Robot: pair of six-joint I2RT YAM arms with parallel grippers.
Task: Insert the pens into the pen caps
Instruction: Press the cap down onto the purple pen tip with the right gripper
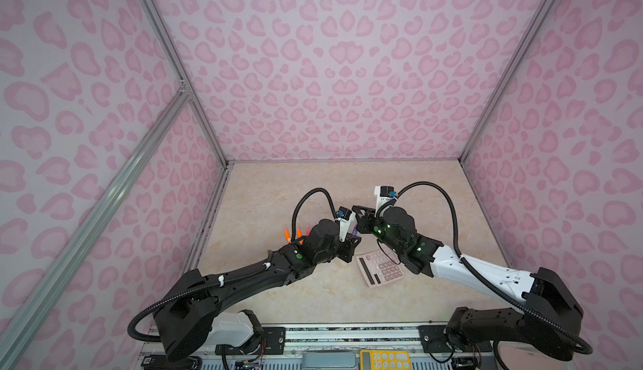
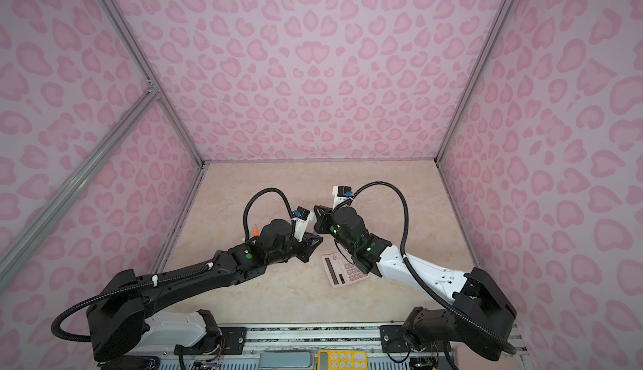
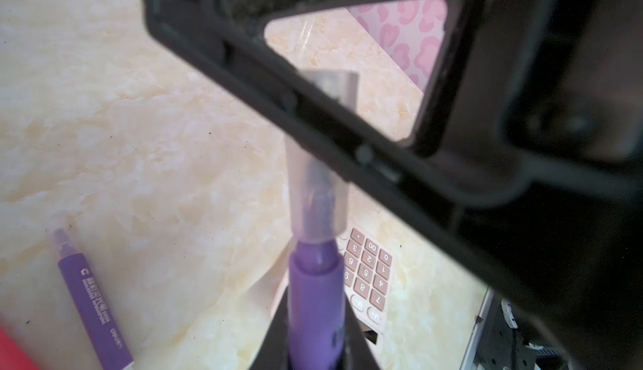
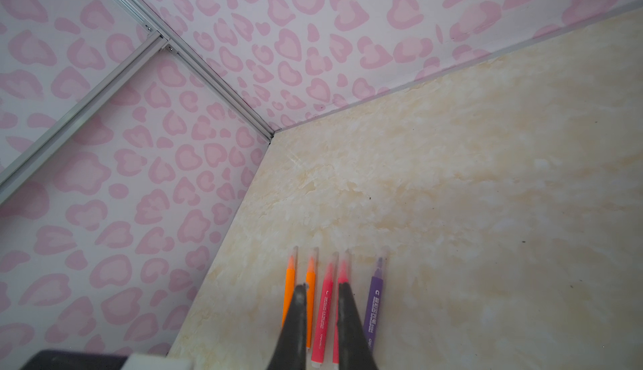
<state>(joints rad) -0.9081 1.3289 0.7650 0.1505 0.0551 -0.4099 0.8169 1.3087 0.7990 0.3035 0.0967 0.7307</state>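
Above the pink calculator (image 3: 368, 277), the left gripper (image 3: 315, 357) clenches a purple pen (image 3: 315, 302), its tip inside a clear cap (image 3: 318, 197). The right gripper (image 4: 322, 290) is clenched, holding nothing visible. Beyond the calculator, five capped pens (image 4: 322, 312) lie together, so this looks like the last.

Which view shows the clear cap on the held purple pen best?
The left wrist view: the clear cap sits over the held purple pen's tip, close up. Both top views show only a purple speck; the right wrist view misses it.

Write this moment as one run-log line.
left end effector: holds purple pen | clear cap: on its tip | right end effector: beside cap
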